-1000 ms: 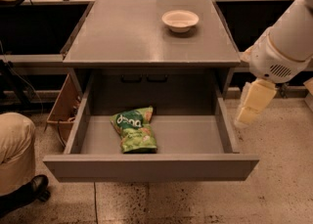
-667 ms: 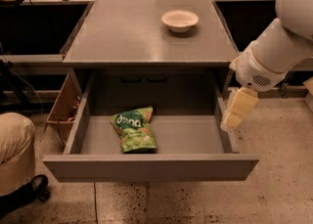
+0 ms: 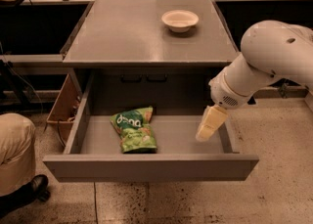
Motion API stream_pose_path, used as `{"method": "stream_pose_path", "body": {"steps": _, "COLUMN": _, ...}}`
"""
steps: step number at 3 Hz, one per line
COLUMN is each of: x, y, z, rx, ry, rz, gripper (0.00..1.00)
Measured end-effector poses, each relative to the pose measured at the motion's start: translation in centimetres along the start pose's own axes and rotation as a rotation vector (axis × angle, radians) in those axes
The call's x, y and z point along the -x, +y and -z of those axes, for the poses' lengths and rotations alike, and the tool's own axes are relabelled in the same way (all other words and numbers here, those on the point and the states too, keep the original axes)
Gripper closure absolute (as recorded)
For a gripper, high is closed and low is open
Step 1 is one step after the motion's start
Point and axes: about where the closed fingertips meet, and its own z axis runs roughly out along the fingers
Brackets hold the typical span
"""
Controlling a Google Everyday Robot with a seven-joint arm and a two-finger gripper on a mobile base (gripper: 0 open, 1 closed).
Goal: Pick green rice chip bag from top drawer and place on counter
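Note:
The green rice chip bag (image 3: 133,129) lies flat on the floor of the open top drawer (image 3: 151,167), left of its middle. The grey counter (image 3: 127,32) sits above the drawer. My gripper (image 3: 209,124) hangs from the white arm over the right part of the drawer, well to the right of the bag and apart from it. It holds nothing that I can see.
A white bowl (image 3: 180,20) stands at the back right of the counter. A small brown wooden box (image 3: 62,106) sits left of the drawer. A person's knee and shoe (image 3: 17,157) are at the lower left. Tan benches run along the back.
My arm has swung left, and the gripper has moved from outside the drawer's right wall to over the drawer's right part. The bag has not moved.

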Motion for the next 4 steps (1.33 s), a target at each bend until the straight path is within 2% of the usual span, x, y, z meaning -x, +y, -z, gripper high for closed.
{"method": "stream_pose_path", "body": {"steps": 1, "x": 0.0, "y": 0.0, "z": 0.0, "rx": -0.001, "ry": 0.0, "rz": -0.002, "gripper": 0.0}}
{"method": "stream_pose_path", "body": {"steps": 3, "x": 1.2, "y": -2.1, "z": -7.0, "rx": -0.044, "ry": -0.054, "rz": -0.135, "gripper": 0.0}}
{"method": "stream_pose_path", "body": {"steps": 4, "x": 3.0, "y": -2.7, "z": -10.7, "rx": -0.022, "ry": -0.089, "rz": -0.177, "gripper": 0.0}}
